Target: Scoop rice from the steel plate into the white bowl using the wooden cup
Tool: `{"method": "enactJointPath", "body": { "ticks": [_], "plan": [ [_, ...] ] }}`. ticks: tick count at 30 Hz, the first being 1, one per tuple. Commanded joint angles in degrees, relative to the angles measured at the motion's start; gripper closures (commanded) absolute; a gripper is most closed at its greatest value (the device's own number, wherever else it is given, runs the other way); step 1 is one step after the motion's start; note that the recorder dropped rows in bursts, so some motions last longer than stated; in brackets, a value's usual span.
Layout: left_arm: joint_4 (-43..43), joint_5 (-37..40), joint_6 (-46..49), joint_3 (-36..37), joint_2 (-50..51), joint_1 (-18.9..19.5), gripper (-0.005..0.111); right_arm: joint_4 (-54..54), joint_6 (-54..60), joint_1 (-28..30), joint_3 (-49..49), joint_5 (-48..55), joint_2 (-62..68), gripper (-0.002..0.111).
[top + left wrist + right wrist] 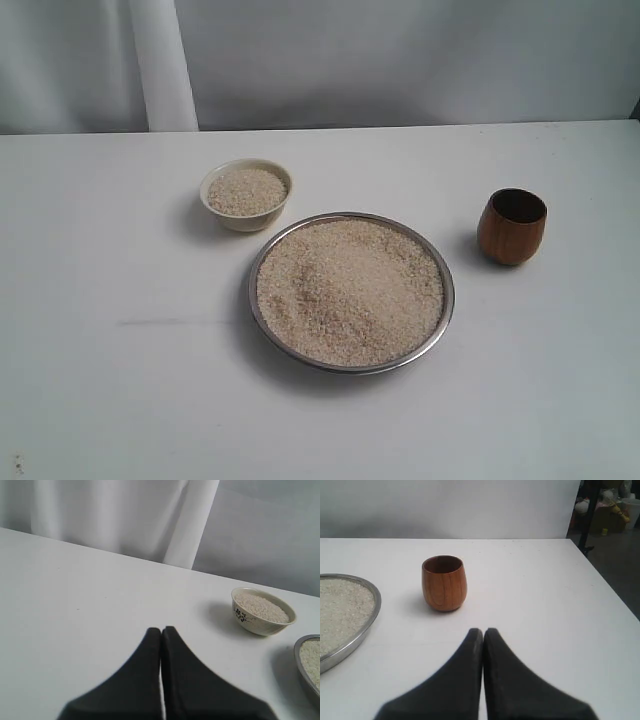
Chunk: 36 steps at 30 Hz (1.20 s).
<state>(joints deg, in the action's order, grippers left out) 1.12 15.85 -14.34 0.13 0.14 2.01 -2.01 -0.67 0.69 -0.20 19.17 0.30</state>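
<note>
Reddish-brown wooden cup [512, 227] upright, 2 o'clock of shiny steel plate [449, 290]. Left gripper [161, 628], right gripper [482, 630] pressed together, empty. Risks: unopened jaws tipping cup; overfilling near-full cream-white bowl [245, 222], 11 o'clock.

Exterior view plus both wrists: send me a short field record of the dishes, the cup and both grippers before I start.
steel plate: mid-table, heaped with rice
white bowl: upper left of the plate in the exterior view, close but apart, already holds rice
wooden cup: upright, right of the plate, apart from it, no rice seen inside
left gripper: shut, holding nothing
right gripper: shut, holding nothing, pointed toward the cup, not touching it
</note>
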Motion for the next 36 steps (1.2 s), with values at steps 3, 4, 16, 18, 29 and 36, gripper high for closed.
{"method": "enactJointPath", "body": {
  "ticks": [3,4,16,18,29,36],
  "plan": [
    [-0.1,-0.6,-0.2,-0.1,-0.1,-0.3,0.107,0.0,0.0,-0.1,0.2,-0.1,-0.3,0.108],
    [-0.1,-0.6,-0.2,-0.1,-0.1,-0.3,0.107,0.0,0.0,-0.1,0.2,-0.1,-0.3,0.108],
    [-0.1,-0.6,-0.2,-0.1,-0.1,-0.3,0.107,0.0,0.2,-0.1,0.2,-15.4,-0.3,0.108],
    [-0.1,-0.6,-0.2,-0.1,-0.1,-0.3,0.107,0.0,0.2,-0.1,0.2,-22.0,-0.3,0.108],
    [-0.1,-0.6,-0.2,-0.1,-0.1,-0.3,0.107,0.0,0.1,-0.1,0.2,-50.5,-0.3,0.108],
    [-0.1,-0.6,-0.2,-0.1,-0.1,-0.3,0.107,0.0,0.2,-0.1,0.2,-50.2,-0.3,0.108]
  ]
}}
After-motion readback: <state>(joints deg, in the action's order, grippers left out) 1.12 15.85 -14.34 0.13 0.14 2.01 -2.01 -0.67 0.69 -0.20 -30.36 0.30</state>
